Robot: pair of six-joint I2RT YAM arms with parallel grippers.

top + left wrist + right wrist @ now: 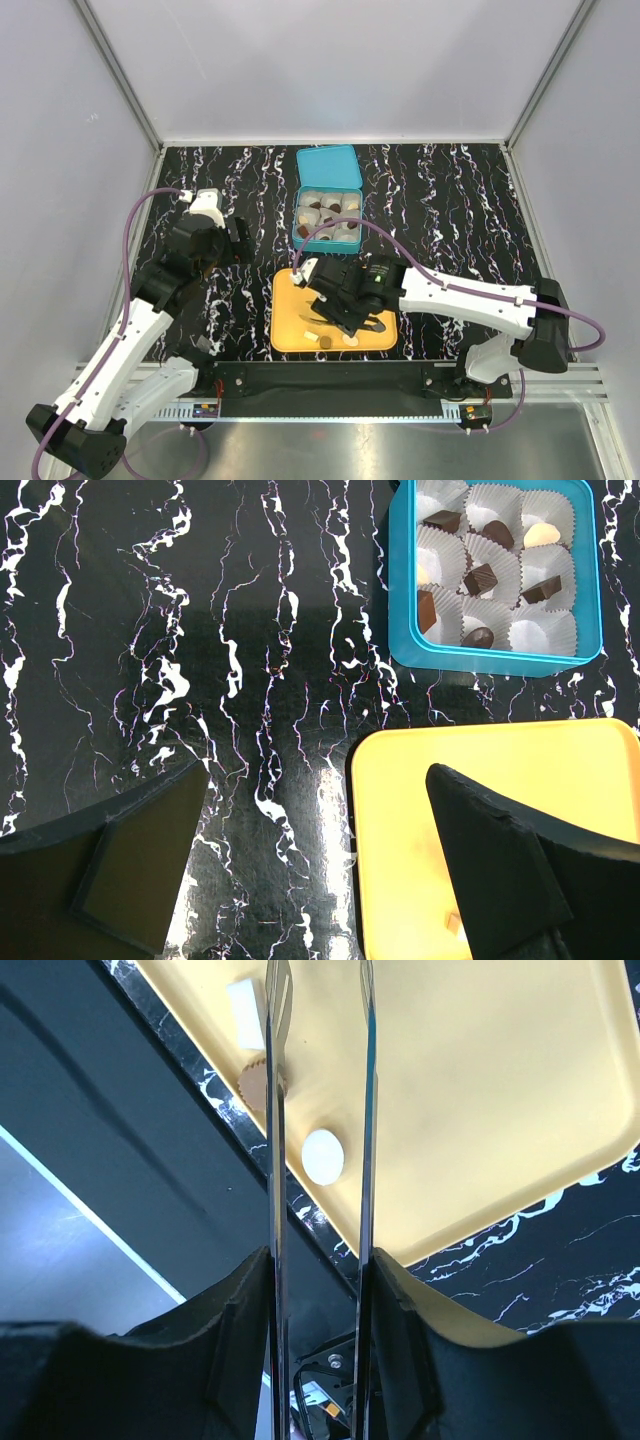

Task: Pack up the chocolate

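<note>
My right gripper (pixel 318 1260) is shut on metal tongs (pixel 275 1160), whose two arms stand apart over the near edge of the orange tray (pixel 480 1090). Three loose chocolates lie there: a white oval (pixel 322 1157) seen between the tong arms, a tan round one (pixel 255 1085) partly behind the left arm, and a white square one (pixel 245 1005). The teal box (pixel 490 662) holds several dark chocolates (pixel 480 580) and a cream one (pixel 541 533) in white paper cups. My left gripper (pixel 320 870) is open and empty, high over the table at the tray's left edge (pixel 370 860).
The box's teal lid (pixel 328 168) lies open behind the box (pixel 300 235). The tray (pixel 290 335) sits just in front of the box, near the table's front edge. Grey walls close the table on three sides.
</note>
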